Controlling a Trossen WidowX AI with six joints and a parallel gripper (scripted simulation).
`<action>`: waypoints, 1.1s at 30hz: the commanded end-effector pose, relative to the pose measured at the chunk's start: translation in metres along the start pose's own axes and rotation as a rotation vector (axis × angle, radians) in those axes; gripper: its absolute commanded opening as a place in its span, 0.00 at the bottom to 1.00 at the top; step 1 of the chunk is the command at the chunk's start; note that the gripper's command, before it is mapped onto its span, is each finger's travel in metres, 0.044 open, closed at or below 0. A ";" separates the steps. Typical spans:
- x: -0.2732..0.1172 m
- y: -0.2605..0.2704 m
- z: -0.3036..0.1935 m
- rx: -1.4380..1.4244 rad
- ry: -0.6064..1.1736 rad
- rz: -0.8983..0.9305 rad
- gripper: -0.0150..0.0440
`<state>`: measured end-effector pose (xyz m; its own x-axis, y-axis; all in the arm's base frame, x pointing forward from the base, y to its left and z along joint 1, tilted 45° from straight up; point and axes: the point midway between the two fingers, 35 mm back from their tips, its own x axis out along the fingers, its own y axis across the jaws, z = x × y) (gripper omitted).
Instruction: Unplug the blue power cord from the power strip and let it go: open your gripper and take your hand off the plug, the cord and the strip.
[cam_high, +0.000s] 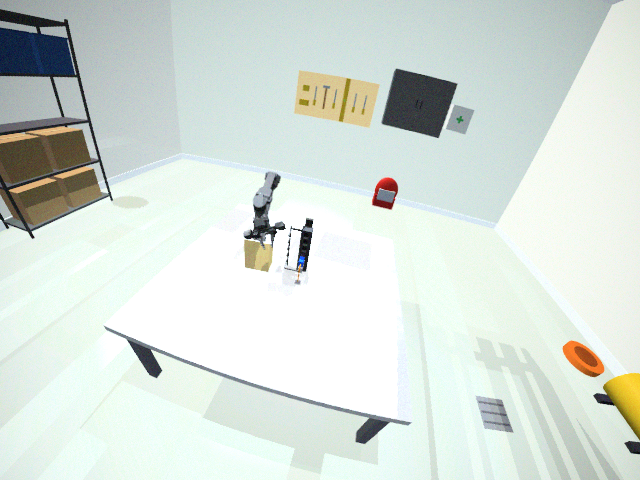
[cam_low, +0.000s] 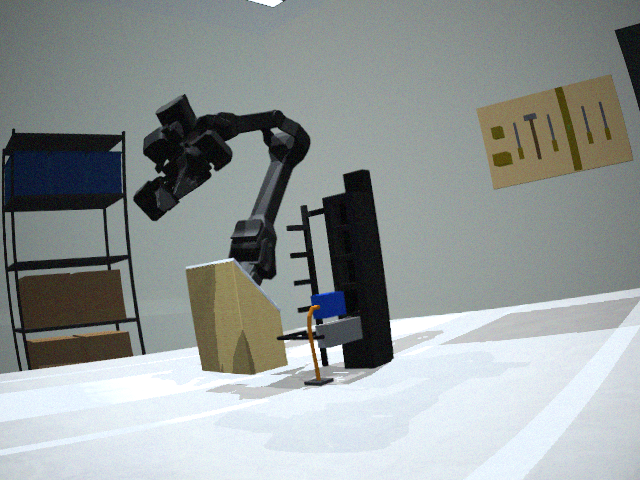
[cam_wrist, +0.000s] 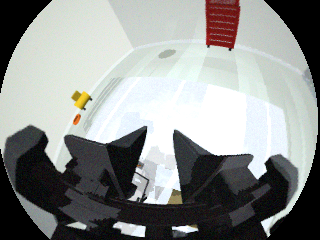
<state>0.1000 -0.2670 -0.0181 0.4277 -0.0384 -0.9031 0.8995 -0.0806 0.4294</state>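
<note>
Black and partly closed on nothing, the pincer (cam_low: 170, 188) hangs in the air above a tan cardboard box (cam_low: 235, 317) on the white desk (cam_low: 465, 392). That box stands between it and the tall black power strip (cam_low: 361, 268), where the blue plug (cam_low: 328, 304) sits low, above a grey plug (cam_low: 338, 331).

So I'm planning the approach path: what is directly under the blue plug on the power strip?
Under the blue plug a grey plug sits in the black power strip, with an orange cord beside it. The sockets themselves are covered.
</note>
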 end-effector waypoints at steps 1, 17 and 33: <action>0.029 0.038 -0.032 -0.014 0.205 -0.013 0.53; 0.093 0.115 -0.181 0.112 0.772 -0.440 0.53; 0.088 0.117 -0.186 0.113 0.772 -0.440 0.53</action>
<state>0.2587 -0.0995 -0.0519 0.0245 0.6930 -0.7205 0.9996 -0.0274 0.0076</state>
